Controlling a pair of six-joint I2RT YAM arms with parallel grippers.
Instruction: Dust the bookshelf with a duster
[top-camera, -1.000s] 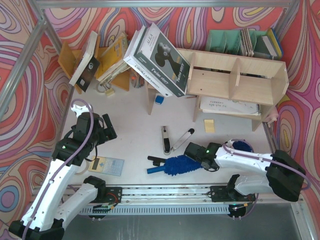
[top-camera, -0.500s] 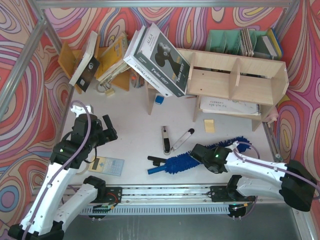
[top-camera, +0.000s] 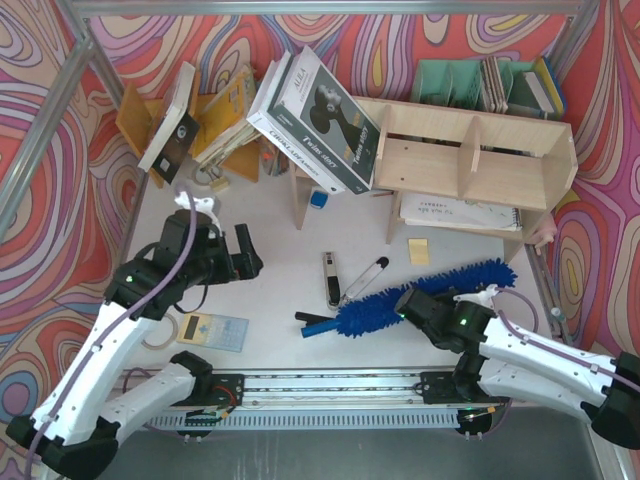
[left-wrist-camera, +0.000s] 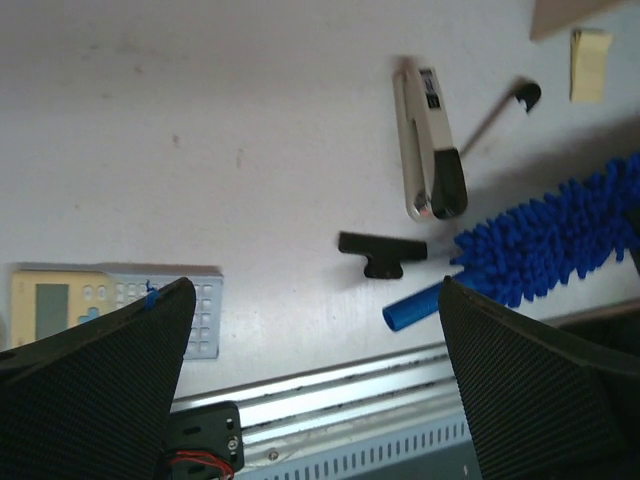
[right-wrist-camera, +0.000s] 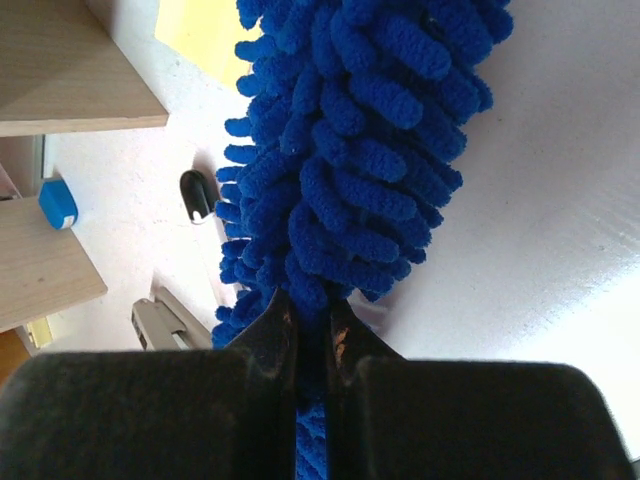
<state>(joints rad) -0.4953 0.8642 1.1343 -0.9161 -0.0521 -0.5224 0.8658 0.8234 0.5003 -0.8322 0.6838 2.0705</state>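
The duster (top-camera: 468, 279) stretched aslant over the table (top-camera: 270, 215) in front of the bookshelf (top-camera: 470, 160), apart from it. Its fluffy end pointed toward the shelf's right side and its blue handle toward the near edge. My right gripper (top-camera: 412, 303) was clamped on it, fingers pinched tight in the fluff around its middle. A stapler (top-camera: 331, 280) lay just beside the fluff, and a small black piece (top-camera: 310, 319) by the handle. My left gripper (top-camera: 250, 252) hung well off to the left, jaws wide apart and holding nothing, with a calculator (top-camera: 212, 330) nearby.
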